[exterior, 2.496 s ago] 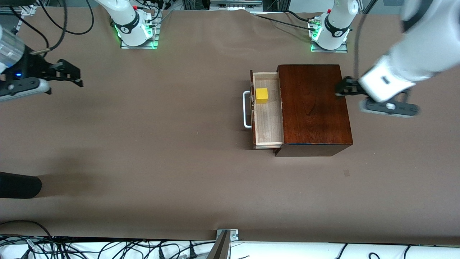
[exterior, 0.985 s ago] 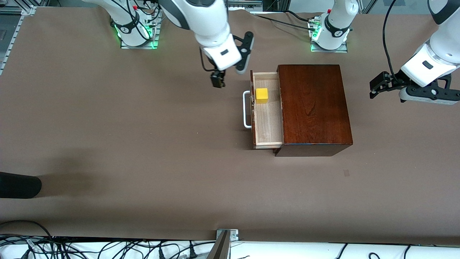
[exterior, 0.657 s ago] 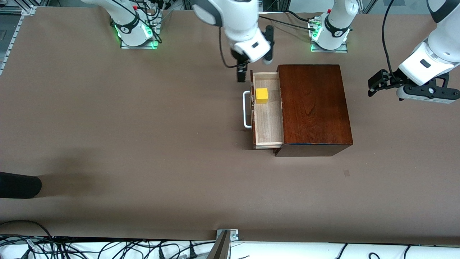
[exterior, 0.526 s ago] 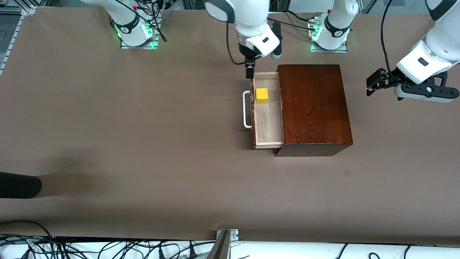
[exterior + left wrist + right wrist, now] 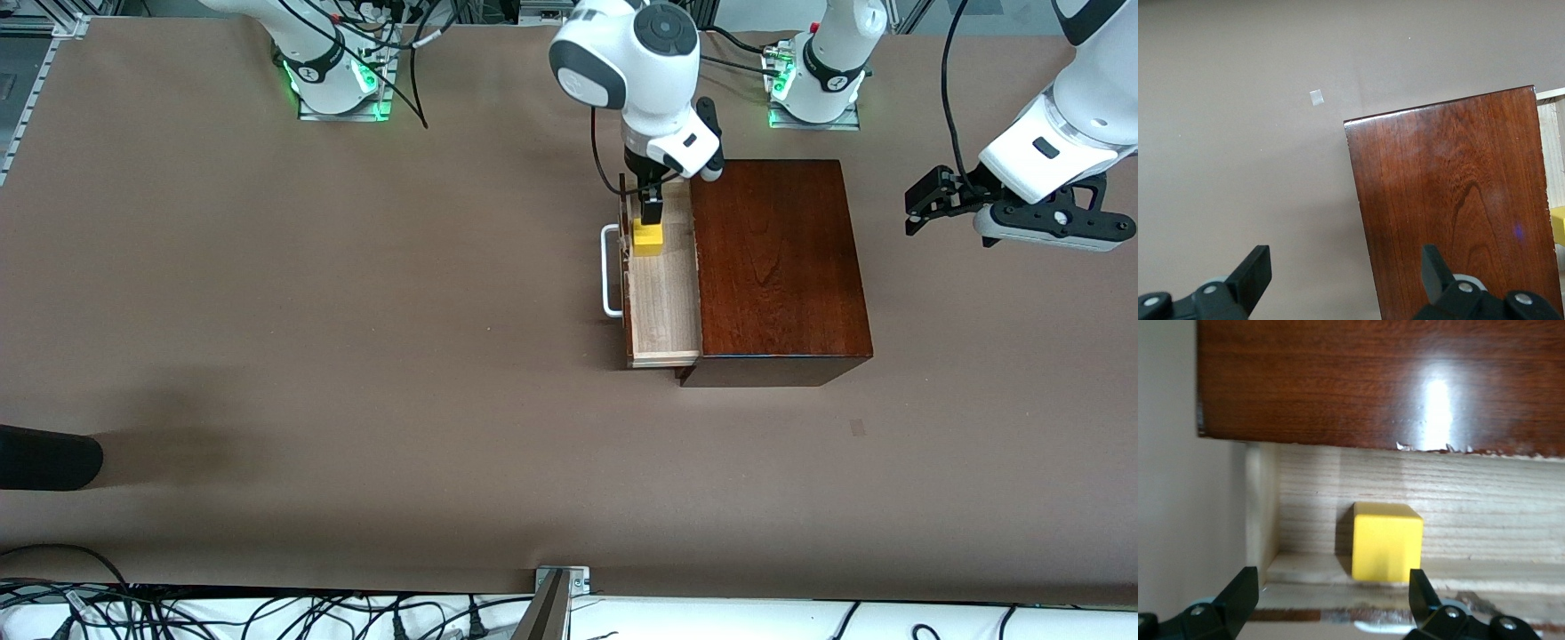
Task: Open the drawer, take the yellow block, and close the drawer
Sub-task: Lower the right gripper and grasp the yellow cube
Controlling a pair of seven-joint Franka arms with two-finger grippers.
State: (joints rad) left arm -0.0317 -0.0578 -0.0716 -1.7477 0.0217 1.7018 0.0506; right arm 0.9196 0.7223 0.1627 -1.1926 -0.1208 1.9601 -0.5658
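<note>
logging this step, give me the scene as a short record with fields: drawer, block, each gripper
drawer: pulled open from the wooden box, white handle toward the right arm's end of the table
yellow block: sits in the drawer, at the end farther from the front camera, against the drawer's front wall
right gripper: open, over the yellow block, not yet closed on it
left gripper: open, empty, waiting over the table beside the wooden box, at the left arm's end
stage: drawer open, block not yet taken

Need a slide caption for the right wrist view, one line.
Open right gripper above the yellow block in the pulled-out drawer of the wooden box.
</note>
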